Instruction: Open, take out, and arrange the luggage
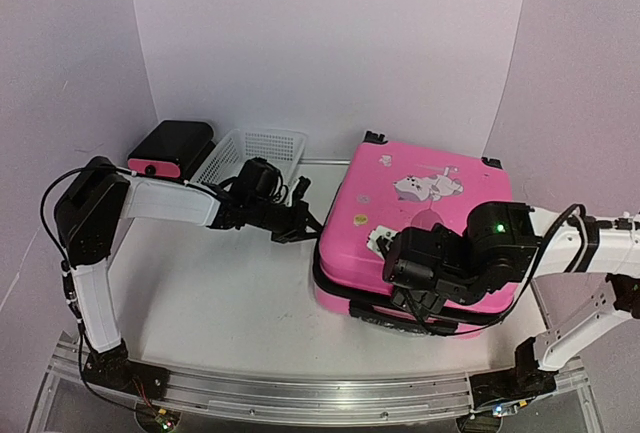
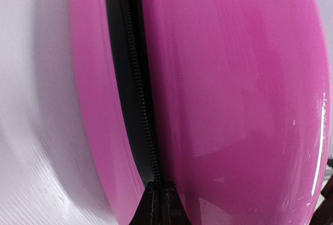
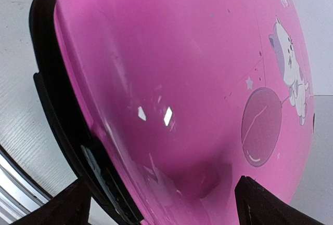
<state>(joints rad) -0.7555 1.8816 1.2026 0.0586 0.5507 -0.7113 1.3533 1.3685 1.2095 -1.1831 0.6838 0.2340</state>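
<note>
Left gripper (image 2: 158, 207): my fingers are pressed together, tips against the black zipper band (image 2: 138, 79). I cannot tell if a pull is pinched between them. Right gripper (image 3: 169, 204): jaws spread wide, over the near edge of the lid, holding nothing.

The luggage (image 1: 430, 203) lies flat on the tabletop (image 1: 220, 293), right of centre. Glossy pink hard shell, cat sticker (image 1: 425, 188) and smaller ones on top, black wheels (image 1: 375, 137) at the far edge.

My left arm reaches low across the tabletop to the luggage's left side. My right arm bends in from the right, wrist over the near edge.
</note>
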